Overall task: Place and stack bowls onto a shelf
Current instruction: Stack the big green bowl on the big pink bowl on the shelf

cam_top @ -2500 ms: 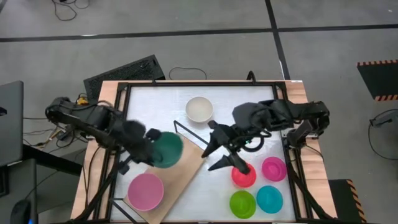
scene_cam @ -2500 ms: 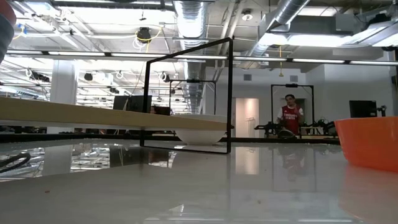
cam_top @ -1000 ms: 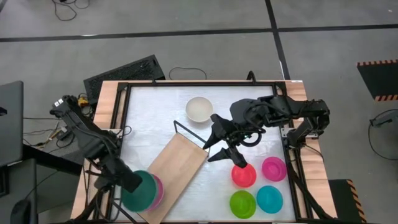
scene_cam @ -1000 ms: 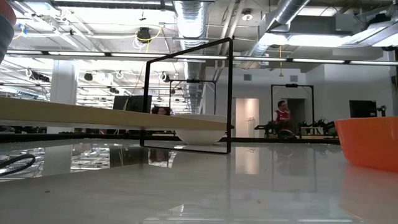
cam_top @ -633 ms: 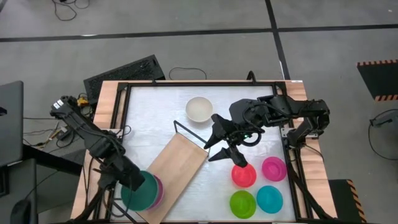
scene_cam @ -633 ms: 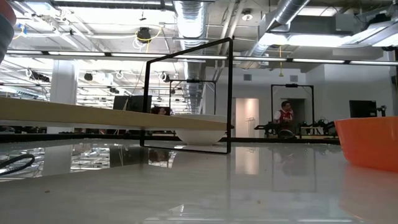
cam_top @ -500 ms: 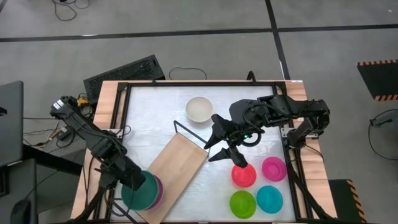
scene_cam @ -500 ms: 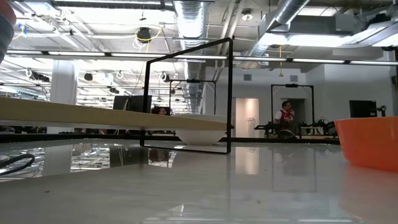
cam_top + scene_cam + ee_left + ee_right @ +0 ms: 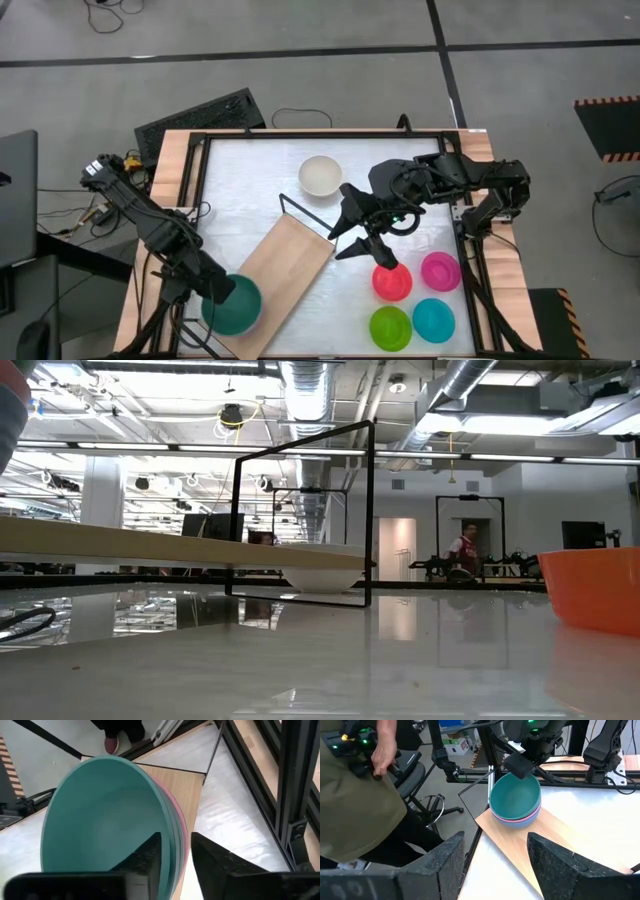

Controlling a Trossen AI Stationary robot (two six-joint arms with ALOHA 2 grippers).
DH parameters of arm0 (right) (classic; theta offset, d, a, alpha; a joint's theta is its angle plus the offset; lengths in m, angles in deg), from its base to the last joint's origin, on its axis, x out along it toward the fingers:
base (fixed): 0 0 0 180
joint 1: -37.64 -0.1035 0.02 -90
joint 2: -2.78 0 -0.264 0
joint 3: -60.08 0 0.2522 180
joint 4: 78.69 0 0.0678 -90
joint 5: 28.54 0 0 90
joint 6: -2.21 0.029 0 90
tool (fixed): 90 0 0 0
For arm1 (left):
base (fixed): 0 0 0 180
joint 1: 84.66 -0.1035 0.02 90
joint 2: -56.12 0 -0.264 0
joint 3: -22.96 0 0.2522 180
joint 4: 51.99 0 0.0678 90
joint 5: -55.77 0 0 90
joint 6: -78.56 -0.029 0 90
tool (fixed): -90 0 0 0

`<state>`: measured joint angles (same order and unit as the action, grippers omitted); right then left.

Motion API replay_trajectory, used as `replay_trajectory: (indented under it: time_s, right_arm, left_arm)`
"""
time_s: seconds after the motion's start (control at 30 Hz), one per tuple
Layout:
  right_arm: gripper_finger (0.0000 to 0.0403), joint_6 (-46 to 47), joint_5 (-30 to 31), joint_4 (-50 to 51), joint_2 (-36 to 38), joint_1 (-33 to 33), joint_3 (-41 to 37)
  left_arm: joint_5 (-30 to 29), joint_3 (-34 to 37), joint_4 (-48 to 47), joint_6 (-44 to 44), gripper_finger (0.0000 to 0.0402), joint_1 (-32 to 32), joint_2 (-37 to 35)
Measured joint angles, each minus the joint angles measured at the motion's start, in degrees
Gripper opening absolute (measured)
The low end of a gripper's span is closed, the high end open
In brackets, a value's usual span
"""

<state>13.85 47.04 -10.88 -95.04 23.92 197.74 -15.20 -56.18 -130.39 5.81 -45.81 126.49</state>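
The dark green bowl [image 9: 234,306] sits nested in the light pink bowl [image 9: 183,836] on the near-left end of the wooden shelf [image 9: 290,262]. My left gripper [image 9: 221,290] is opening around the green bowl's rim. My right gripper [image 9: 336,246] hangs open above the table beside the shelf's far end, near the red bowl [image 9: 392,284]. The cream-white bowl [image 9: 321,175] rests on the table by the far edge. The magenta [image 9: 440,271], lime green [image 9: 390,326] and cyan [image 9: 433,318] bowls stand near right. No navy blue bowl shows. My left gripper has let go of the green bowl's rim [image 9: 169,827], on the side toward the table's left edge. One finger [image 9: 148,854] is inside the bowl and the other [image 9: 210,857] is outside, with the pink bowl's rim also between them. The fingers slant down from the left. The green bowl rests inside the pink one.
A black wire frame [image 9: 300,205] stands at the shelf's far end. Black rails [image 9: 200,180] border the white tabletop. A person [image 9: 360,795] stands beyond the table's left edge in the right wrist view. Bare table lies between the shelf and the left rail.
My left gripper has carried the green bowl a little toward the table's right and down. The bowl was offset to the left of the pink bowl with pink showing beside it. Now it sits nested squarely in the pink bowl and covers it from above.
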Motion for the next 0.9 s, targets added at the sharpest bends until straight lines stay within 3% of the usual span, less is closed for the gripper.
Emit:
replay_trajectory:
  time_s: [0.17,0.3,0.4,0.53,0.67,0.83,0.9]
  right_arm:
    - [0.0238,0.0,0.0,0.0,0.0,0.0,0.0]
    - [0.0238,-0.1,0.0,0.1,0.0,0.0,0.0]
    - [0.0238,-0.1,0.0,0.2,0.0,0.0,0.0]
    - [0.0238,-0.1,0.0,1.4,0.0,0.0,0.0]
    - [0.0238,-0.1,1.0,3.5,0.0,0.0,0.0]
    - [0.0238,-0.1,3.2,6.4,0.0,0.0,0.0]
    - [0.0238,-0.1,4.1,7.1,0.0,0.0,0.0]
  left_arm:
    - [-2.0,-1.3,-1.8,2.0,0.0137,0.0,0.0]
    - [-7.4,-4.5,-3.2,4.2,0.0161,0.3,0.0]
    - [-10.9,-7.9,-5.3,4.9,0.0169,1.0,0.0]
    - [-10.7,-10.2,-6.4,12.7,0.0166,1.1,0.0]
    - [-8.1,-10.3,-3.4,27.5,0.0138,1.3,-0.3]
    - [-5.5,-10.3,3.9,41.6,0.0029,1.4,-1.3]
    - [-6.9,-10.0,6.2,48.0,0.0011,1.9,-2.3]
